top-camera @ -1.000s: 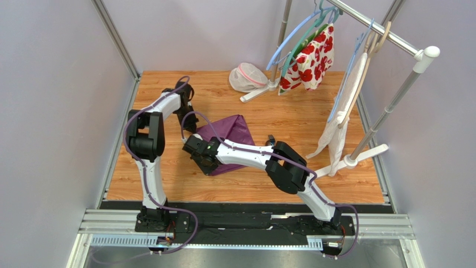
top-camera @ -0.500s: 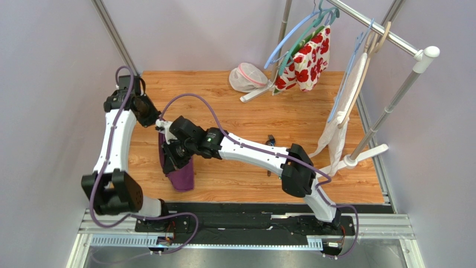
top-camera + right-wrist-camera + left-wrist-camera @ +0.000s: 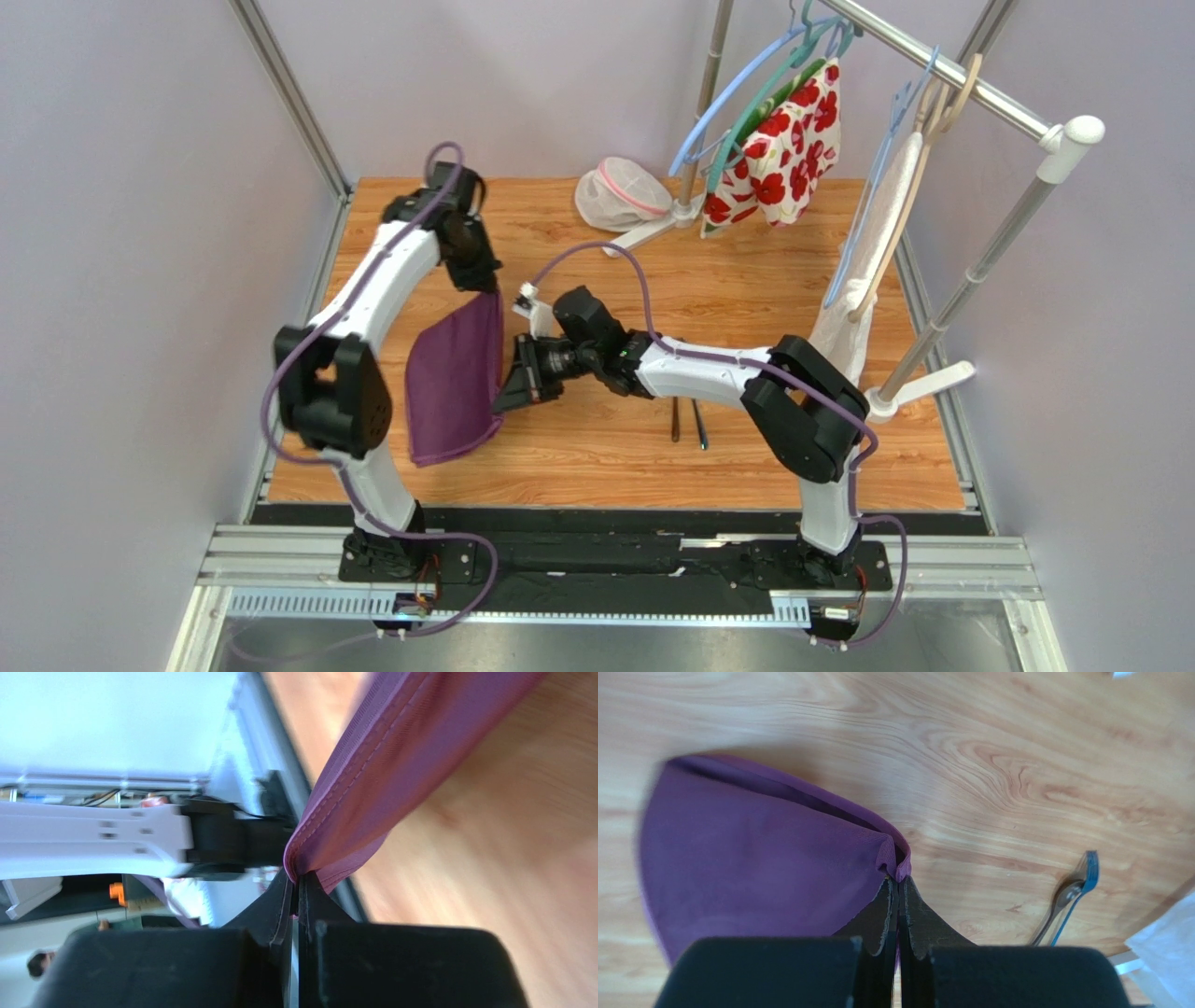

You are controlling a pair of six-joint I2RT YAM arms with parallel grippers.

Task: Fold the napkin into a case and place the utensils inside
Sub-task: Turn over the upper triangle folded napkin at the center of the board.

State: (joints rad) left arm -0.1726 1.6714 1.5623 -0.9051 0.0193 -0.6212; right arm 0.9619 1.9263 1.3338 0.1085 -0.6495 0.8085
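So the left gripper (image 3: 899, 882) had its fingers squeezed tight together on one corner of the napkin (image 3: 759, 861). A little pucker of plum cloth poked out just past the tips, and the rest billowed away to one side over the wood. The right gripper (image 3: 298, 882) was clamped the same way, fingers pressed together on a stitched hem, and the cloth ran up and away from it in a taut band. From above, the napkin hung spread out like a sheet between the two. The left arm held the far corner and the right arm held a corner on the side nearer the middle, all of it over the left part of the table (image 3: 617, 462). It was unfolded, no case shape at all, and I honestly couldn't tell whether its lower edge touched the wood. The utensils (image 3: 676, 420) lay side by side on the table just by the right arm's forearm, well apart from the napkin, with nothing gripping them. Farther back, a white mesh pouch (image 3: 622, 193) sat near the back edge beside the foot of a rack (image 3: 1073, 137). A red-flowered cloth (image 3: 786, 147) hung from hangers on that rack, along with a pale cloth (image 3: 856, 301) over on the right.
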